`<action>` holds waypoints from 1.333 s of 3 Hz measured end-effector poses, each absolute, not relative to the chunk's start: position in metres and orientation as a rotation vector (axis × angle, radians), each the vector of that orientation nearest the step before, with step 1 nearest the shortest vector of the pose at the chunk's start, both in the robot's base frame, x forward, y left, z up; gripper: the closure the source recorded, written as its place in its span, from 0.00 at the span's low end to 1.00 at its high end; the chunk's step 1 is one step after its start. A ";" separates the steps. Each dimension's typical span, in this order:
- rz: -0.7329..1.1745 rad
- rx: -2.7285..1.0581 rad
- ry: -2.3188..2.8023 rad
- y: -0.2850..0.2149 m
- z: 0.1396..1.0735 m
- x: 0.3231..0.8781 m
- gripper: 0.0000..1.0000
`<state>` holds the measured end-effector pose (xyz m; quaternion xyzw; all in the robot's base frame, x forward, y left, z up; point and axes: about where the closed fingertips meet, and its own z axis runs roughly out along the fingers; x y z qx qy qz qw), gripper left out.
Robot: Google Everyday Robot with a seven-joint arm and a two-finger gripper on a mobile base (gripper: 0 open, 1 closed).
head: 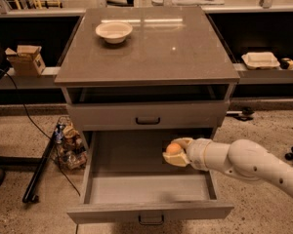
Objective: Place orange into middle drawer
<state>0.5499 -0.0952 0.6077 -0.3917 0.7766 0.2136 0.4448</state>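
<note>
The orange [173, 148] is a small round fruit held between the cream fingers of my gripper [175, 152]. The gripper is shut on it and reaches in from the right on a white arm [244, 162]. It hangs over the right part of the middle drawer [112, 189], a wide shallow grey box pulled fully out, with a dark bar handle on its front [151, 221]. The drawer's floor under the gripper is bare. The same-looking drawer one level higher [147, 116] is shut.
A cream bowl [114, 31] sits on the cabinet top [151, 48] at the back left. A cardboard box [27, 58] stands on the left shelf, a white container [260, 60] on the right shelf. A bag of clutter [68, 143] and a black pole [39, 169] lie left of the cabinet.
</note>
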 end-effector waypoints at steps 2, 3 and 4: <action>0.511 -1.029 2.016 -0.078 0.534 0.551 1.00; 0.524 -1.065 2.077 -0.064 0.479 0.554 1.00; 0.536 -1.071 2.115 -0.057 0.441 0.558 1.00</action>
